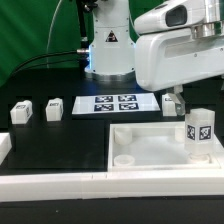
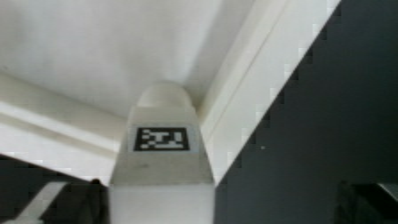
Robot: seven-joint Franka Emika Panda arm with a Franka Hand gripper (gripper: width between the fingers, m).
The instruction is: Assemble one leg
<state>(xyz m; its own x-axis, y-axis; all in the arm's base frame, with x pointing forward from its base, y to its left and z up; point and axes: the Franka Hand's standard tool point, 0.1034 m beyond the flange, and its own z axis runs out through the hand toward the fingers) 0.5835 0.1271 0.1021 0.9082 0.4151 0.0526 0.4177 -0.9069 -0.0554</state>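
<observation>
I see the leg (image 1: 199, 133) standing upright in the tray (image 1: 140, 140) corner, directly beneath my wide-open, empty pincer (image 2: 160, 215).

Smooth white plastic leg (image 1: 199, 135) with printed matt tag, glossy white plastic tray (image 1: 150, 150), matt black table (image 1: 60, 140)

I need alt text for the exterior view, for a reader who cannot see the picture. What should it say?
A white robot arm's open gripper hangs above a large white tray in which one tagged white leg stands upright near the exterior view's right. Behind the tray lies the marker board, and three more tagged legs sit apart on the black table.
</observation>
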